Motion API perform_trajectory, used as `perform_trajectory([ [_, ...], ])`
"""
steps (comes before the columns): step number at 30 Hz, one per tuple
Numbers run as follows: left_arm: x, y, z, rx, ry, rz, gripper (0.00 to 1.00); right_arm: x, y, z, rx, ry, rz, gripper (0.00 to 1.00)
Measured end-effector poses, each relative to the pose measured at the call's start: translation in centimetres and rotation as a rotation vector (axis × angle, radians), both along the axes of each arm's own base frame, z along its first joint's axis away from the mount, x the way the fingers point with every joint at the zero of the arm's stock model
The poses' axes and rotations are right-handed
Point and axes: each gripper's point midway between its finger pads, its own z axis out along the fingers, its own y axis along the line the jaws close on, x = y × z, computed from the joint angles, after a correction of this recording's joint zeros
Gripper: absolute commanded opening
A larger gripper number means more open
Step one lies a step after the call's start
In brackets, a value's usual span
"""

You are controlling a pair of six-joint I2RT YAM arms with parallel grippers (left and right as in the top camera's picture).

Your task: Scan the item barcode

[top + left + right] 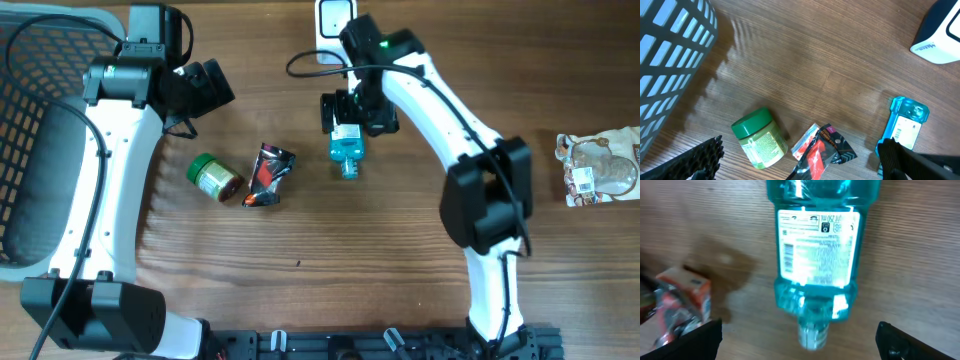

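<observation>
Wooden table (400, 300) fills the overhead view, with a dark basket (40, 120) at its upper left edge. Both claws are spread wide and hold nothing. The left gripper (205, 85) hangs at upper left, the right gripper (352, 112) at upper centre, by the base of the teal bottle (346, 150). The bottle lies loose on its side below the white scanner (333, 18). Its slick, rounded body could roll or squirt from a closing pinch, turning the barcode label (817, 247) away from the scanner.
</observation>
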Motion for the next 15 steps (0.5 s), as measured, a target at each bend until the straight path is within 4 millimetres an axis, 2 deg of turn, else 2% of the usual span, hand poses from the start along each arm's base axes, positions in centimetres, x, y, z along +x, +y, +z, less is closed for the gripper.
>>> perform_trajectory([
  [2, 0.0, 0.0, 0.0, 0.000, 0.000, 0.000, 1.00, 0.8, 0.0, -1.6, -0.035, -0.015, -0.010, 1.00],
  [5, 0.0, 0.0, 0.0, 0.000, 0.000, 0.000, 1.00, 1.9, 0.4, -2.7, -0.081, -0.079, -0.026, 1.00],
  [6, 0.0, 0.0, 0.0, 0.000, 0.000, 0.000, 1.00, 1.9, 0.7, -3.3, -0.088, -0.083, -0.023, 1.00],
  [9, 0.0, 0.0, 0.0, 0.000, 0.000, 0.000, 1.00, 0.1, 0.5, -6.7, -0.133, -0.025, -0.036, 1.00],
  [12, 0.0, 0.0, 0.0, 0.000, 0.000, 0.000, 1.00, -0.3, -0.1, -7.3, -0.156, -0.025, -0.047, 0.99],
  [15, 0.0, 0.0, 0.0, 0.000, 0.001, 0.000, 1.00, -0.5, -0.6, -7.4, -0.172, -0.035, -0.050, 0.92],
])
